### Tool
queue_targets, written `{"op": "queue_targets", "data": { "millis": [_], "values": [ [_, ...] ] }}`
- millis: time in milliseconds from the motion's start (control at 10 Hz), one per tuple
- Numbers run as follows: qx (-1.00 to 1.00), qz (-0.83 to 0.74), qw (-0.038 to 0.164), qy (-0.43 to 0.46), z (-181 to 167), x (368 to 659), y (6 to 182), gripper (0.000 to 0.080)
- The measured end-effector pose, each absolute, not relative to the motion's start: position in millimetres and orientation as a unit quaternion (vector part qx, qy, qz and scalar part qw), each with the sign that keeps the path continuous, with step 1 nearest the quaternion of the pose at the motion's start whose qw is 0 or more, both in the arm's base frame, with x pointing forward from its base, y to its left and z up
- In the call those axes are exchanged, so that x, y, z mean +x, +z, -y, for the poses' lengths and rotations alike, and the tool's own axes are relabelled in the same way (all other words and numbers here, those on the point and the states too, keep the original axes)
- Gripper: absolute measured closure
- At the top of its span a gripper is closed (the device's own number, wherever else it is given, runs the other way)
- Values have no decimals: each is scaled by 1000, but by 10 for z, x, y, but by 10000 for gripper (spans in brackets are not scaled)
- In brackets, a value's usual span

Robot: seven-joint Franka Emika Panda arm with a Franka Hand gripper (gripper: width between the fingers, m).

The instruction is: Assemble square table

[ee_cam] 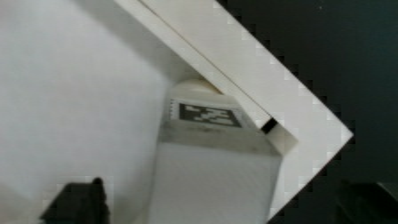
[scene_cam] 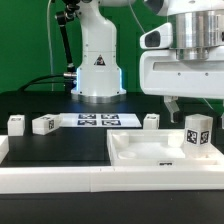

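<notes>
The white square tabletop (scene_cam: 150, 152) lies flat at the exterior view's right front. It fills much of the wrist view (ee_cam: 71, 90). One white tagged leg (scene_cam: 197, 133) stands upright at its near right corner, also seen in the wrist view (ee_cam: 214, 140). My gripper (scene_cam: 196, 106) hangs just above that leg. In the wrist view the gripper (ee_cam: 217, 205) is open, with its dark fingertips (ee_cam: 80, 200) on either side of the leg and a gap showing. Two loose legs (scene_cam: 16, 123) (scene_cam: 44, 124) are at the left, one standing and one lying on its side, and another (scene_cam: 151, 121) stands behind the tabletop.
The marker board (scene_cam: 97, 121) lies in front of the robot base (scene_cam: 97, 70). A long white rail (scene_cam: 50, 180) edges the front of the black work surface.
</notes>
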State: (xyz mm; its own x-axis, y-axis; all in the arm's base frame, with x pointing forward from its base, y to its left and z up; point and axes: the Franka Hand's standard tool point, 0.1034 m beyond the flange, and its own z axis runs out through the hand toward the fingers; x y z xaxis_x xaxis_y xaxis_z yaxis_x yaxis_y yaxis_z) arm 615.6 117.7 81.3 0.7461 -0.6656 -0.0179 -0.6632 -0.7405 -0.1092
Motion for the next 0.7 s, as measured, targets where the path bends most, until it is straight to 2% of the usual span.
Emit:
{"op": "queue_targets", "data": {
  "millis": [700],
  "values": [
    [-993, -103, 43, -40, -1236, 6164, 794, 150]
  ]
}}
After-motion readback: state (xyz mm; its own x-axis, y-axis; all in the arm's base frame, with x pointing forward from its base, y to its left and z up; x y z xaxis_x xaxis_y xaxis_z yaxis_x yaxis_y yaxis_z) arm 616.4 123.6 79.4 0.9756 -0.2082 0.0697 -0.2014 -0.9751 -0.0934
